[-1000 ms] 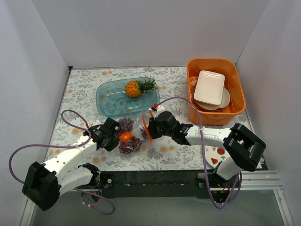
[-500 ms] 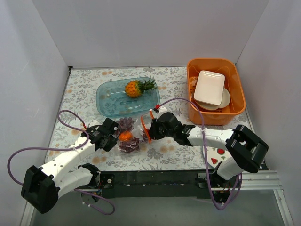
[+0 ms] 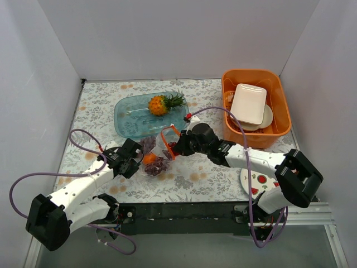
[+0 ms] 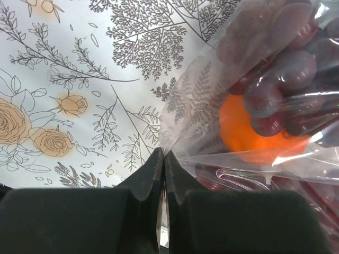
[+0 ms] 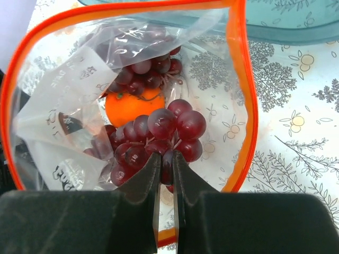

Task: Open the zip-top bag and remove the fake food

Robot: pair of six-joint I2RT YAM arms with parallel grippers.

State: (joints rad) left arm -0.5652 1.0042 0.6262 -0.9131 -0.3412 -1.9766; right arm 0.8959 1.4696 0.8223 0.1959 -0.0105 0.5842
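Note:
The zip-top bag (image 3: 158, 154) lies in front of the teal tray, its orange-red zip strip (image 3: 169, 137) gaping open and raised. My left gripper (image 3: 134, 162) is shut on the bag's left plastic edge (image 4: 183, 124). My right gripper (image 3: 177, 147) is shut on the zip strip at the open mouth (image 5: 243, 106), with a dark purple grape bunch (image 5: 169, 129) just beyond it. A small orange fruit (image 5: 130, 106) and another grape bunch (image 5: 145, 69) lie deeper in the bag. The orange fruit also shows in the left wrist view (image 4: 254, 135). The pineapple (image 3: 160, 104) lies on the tray.
The translucent teal tray (image 3: 129, 118) sits just behind the bag. An orange bin (image 3: 281, 109) with white dishes stands at the back right. A watermelon-printed plate (image 3: 259, 181) lies under my right arm. White walls close in the back and both sides.
My right gripper has risen and moved back toward the tray, pulling the zip strip up and the bag mouth wider. The bag's contents shifted slightly. My left gripper has stayed put.

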